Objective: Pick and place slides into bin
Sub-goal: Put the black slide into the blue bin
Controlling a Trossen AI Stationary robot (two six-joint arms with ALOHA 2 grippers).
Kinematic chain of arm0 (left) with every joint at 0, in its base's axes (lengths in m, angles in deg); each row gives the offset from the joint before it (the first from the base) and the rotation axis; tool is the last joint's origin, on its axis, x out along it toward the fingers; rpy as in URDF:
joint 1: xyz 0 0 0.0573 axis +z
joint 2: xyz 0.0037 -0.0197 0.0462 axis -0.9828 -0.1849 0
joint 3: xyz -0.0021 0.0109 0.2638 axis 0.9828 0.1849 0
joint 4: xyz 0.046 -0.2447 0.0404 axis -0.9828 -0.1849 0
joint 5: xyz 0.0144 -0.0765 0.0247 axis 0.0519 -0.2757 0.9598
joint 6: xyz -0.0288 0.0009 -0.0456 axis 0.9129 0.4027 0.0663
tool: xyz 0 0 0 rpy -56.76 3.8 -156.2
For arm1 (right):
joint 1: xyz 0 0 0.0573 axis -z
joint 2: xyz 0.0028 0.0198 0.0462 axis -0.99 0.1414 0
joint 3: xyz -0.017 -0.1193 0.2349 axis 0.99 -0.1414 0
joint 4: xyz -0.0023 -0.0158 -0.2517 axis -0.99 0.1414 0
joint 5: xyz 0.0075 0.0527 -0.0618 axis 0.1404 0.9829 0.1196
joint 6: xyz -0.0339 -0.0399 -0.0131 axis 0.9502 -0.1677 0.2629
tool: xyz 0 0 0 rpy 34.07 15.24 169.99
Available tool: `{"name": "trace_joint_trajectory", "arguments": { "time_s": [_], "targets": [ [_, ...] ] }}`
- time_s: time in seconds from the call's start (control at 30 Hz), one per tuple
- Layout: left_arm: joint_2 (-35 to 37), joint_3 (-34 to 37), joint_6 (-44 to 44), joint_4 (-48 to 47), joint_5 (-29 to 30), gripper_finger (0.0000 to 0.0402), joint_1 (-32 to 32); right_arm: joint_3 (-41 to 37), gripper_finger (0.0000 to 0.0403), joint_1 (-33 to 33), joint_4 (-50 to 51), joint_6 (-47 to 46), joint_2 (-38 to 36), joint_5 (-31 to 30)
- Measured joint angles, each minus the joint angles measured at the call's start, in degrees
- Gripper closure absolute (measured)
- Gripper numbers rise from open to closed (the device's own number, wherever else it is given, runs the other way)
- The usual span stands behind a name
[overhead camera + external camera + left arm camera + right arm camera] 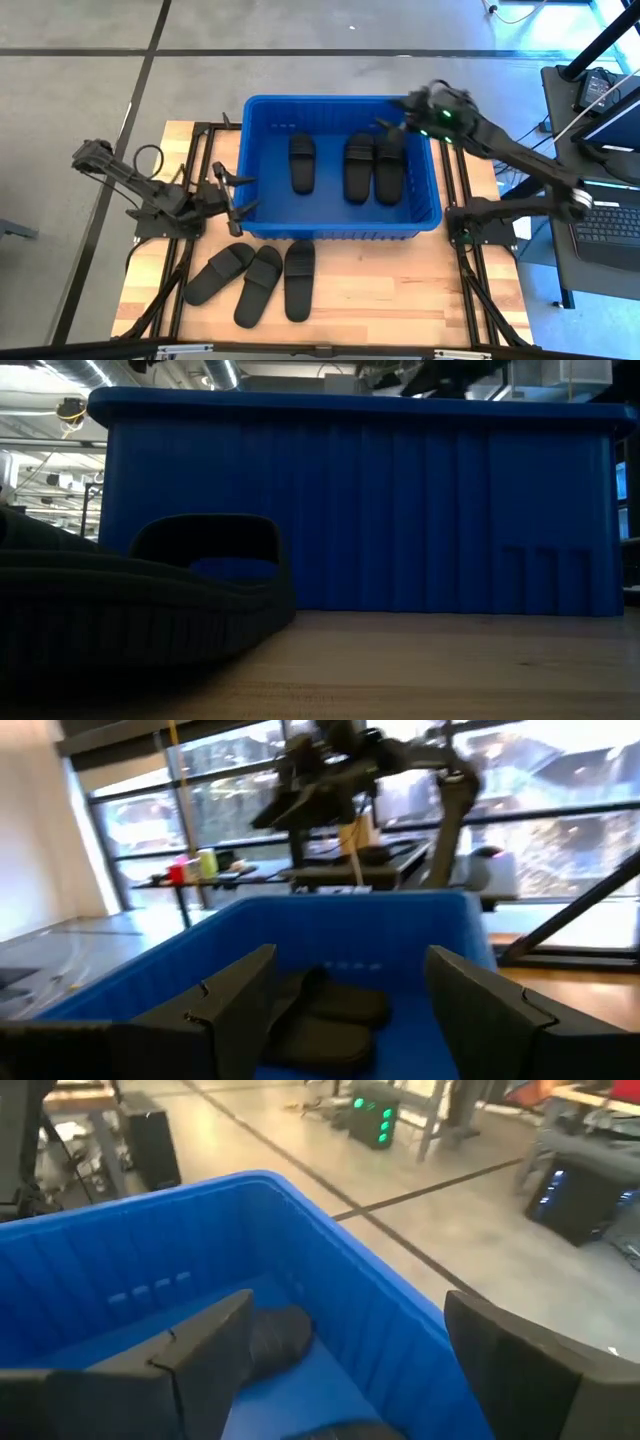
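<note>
Nearest the low camera, one black slide (140,600) lies on the wooden table (430,670), toe opening toward the lens, with the blue bin (360,510) filling the view behind it. From above, three slides sit on the table just in front of the bin's near wall: a left one (218,273) angled, a middle one (259,285) angled the same way, a right one (299,279) lying nearly straight. Three more slides lie on the bin floor: one alone (302,162) toward the left, and a pair side by side, touching, toward the right (359,166) (389,166). Left gripper (232,198) hangs off the bin's left near corner, outside the wall, fingers spread and empty; its wrist view looks over the rim at slides inside. Right gripper (395,118) is above the bin's far right corner, over the rim, fingers spread wide and holding nothing; between its fingers (190,1355) the wrist camera shows the blue inner wall and the end of a slide (280,1335) on the floor below.
</note>
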Motion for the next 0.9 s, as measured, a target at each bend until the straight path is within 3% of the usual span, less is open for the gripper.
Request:
{"name": "trace_joint_trajectory", "arguments": {
  "time_s": [0.2, 0.4, 0.57, 0.9],
  "targets": [
    [-6.25, -0.29, -0.04, 8.88, 1.0, 0.0153, -0.02, -10.77, 0.0076, 0.06, 1.01, -1.9, -17.08, -4.58],
    [-14.22, -7.59, -1.42, 8.38, 0.78, 0.0153, -0.85, -18.92, 0.0076, 0.07, 1.88, -1.95, -30.46, -6.92],
    [-22.99, -16.02, -6.05, 8.09, 0.74, 0.0153, -1.62, -22.77, 0.0076, 0.09, 3.43, -1.81, -38.38, -7.5],
    [-36.66, -28.39, -4.61, 2.72, 0.72, 0.0153, -3.52, -25.83, 0.0076, 0.11, 13.8, -1.34, -50.24, -10.85]
  ]
}}
